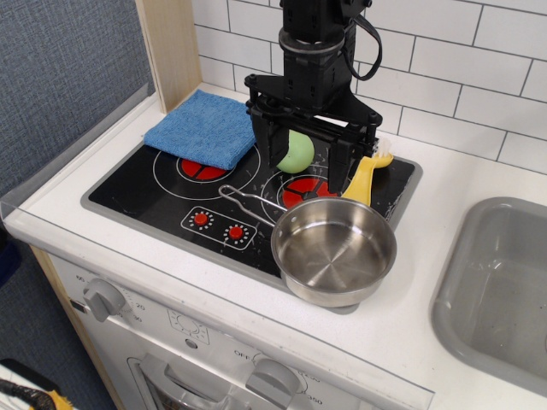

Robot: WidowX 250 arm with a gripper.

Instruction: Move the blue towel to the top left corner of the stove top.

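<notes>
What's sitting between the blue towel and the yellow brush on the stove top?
The gripper and, behind it, a green ball, between blue towel and yellow brush, in this view.

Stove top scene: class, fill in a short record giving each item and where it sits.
blue towel: top left corner of the stove top, overlapping the left burner
metal pot: front right, overhanging the rim
green ball: behind the gripper
yellow brush: right rear
gripper fingers: open, holding nothing
sink: far right
</notes>
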